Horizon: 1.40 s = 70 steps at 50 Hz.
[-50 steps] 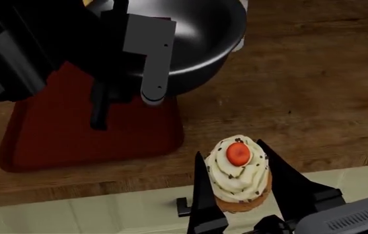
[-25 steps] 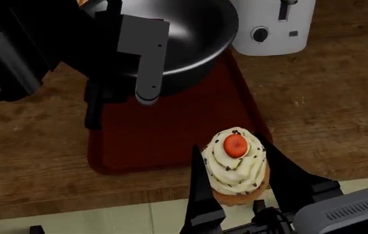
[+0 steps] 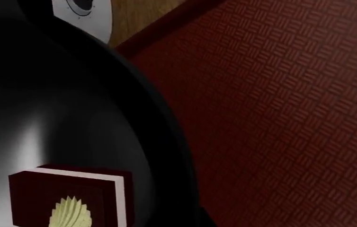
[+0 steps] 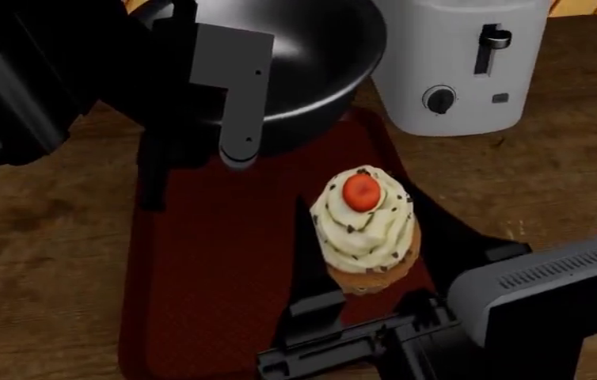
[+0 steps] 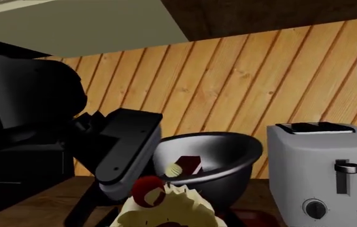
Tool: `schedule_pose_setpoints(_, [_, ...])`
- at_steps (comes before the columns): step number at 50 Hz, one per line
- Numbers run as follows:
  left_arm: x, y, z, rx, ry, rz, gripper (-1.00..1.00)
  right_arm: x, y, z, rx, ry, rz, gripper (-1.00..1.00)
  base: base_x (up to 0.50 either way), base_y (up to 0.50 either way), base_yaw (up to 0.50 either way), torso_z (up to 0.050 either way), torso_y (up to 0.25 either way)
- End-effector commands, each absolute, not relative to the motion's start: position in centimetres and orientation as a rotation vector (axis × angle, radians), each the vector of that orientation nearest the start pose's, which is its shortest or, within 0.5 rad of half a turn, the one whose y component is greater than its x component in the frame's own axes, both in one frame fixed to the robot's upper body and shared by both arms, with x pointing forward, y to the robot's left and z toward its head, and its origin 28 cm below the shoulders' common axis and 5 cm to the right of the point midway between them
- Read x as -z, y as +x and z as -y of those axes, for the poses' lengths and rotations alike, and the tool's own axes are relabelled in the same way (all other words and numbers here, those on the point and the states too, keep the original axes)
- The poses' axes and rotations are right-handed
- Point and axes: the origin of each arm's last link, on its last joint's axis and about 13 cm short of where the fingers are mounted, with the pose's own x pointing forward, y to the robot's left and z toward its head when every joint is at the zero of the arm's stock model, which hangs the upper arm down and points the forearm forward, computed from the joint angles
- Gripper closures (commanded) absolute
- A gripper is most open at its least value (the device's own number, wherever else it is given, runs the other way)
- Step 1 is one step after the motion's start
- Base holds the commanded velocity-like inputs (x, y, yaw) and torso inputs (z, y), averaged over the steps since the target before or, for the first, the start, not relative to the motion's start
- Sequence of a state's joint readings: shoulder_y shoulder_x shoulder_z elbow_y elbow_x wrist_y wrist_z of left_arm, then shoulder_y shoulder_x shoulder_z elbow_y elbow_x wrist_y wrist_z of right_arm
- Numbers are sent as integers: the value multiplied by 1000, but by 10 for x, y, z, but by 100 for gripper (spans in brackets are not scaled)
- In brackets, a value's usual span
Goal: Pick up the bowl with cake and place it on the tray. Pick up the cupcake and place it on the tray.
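The worktop (image 4: 552,182) carries the tray (image 4: 203,269), whose long axis runs away from the robot toward a white toaster (image 4: 462,67) standing just past its far end. The bowl (image 4: 309,59) hangs over that far end, gripped at its near rim by the left tool (image 4: 237,119), which is closed on the rim; the wrist view shows tray surface, some worktop and part of the toaster beside the bowl wall, so I judge it raised a little rather than resting, though the gap itself cannot be seen. Inside it, the cake (image 3: 71,201) lies against the wall nearest that tool. The right tool (image 4: 367,237) is clamped on the cupcake (image 4: 367,226) from both sides, fingers flanking its tan base, upright, with the cherry on top. The relation that matters: the tray's open middle lies straight beneath the right tool, and the bowl sits just beyond it, away from the robot, near but apart. A plain descent looks enough to set the cupcake down without meeting the bowl.
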<state>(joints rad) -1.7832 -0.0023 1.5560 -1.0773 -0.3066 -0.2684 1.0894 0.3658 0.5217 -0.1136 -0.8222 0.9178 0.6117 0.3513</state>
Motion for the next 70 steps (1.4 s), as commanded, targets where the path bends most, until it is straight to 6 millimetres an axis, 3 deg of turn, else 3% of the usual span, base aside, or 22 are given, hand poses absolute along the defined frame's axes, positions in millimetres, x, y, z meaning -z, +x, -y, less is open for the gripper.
schedule_pose_setpoints(1, [-366,424,-155,1017,1313,-437,100,-206,203,109,-389,104,297,100,0,0,0,0,0])
schedule_pose_setpoints(27, [-334,432,-168,1005,1282,-561,100,-206,201,106,-396,101,319,100,0,0,0,0,1])
schedule_pose_setpoints(37, [-328,432,-164,1015,1315,-578,100,-204,201,107,-391,105,320,100,0,0,0,0,1])
schedule_pose_setpoints(70, [-325,431,-161,971,1380,-583,100,-200,203,106,-394,106,315,100,0,0,0,1,1])
